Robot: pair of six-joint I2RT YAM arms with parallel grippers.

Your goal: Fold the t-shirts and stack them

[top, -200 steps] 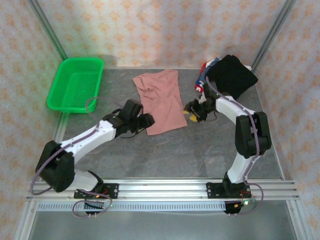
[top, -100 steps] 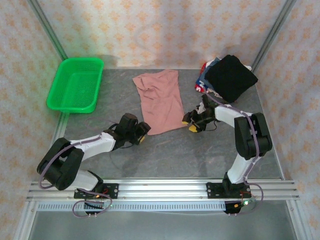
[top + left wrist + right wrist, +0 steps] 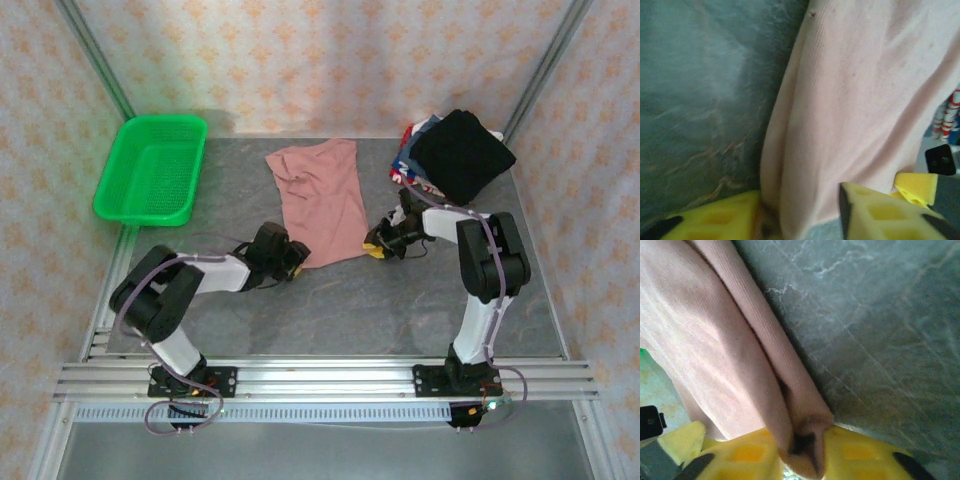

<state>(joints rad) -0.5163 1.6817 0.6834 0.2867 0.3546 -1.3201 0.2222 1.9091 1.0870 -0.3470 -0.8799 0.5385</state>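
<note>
Pink shirt (image 3: pixel 322 200) lies flat, sides folded in; right fingers (image 3: pixel 855 452) pinch its near-right corner, left fingers (image 3: pixel 875 215) straddle the near-left, clamp unclear. Other shirts (image 3: pixel 460 155) wait heaped far right.

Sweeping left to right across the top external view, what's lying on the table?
Green plastic mesh basket → dusty-pink cloth t-shirt, sides folded in → black cloth t-shirt, on top of the heap by the far right corner.

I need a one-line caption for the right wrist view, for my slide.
Right gripper pinches a folded edge of the pink t-shirt on the grey table.
</note>
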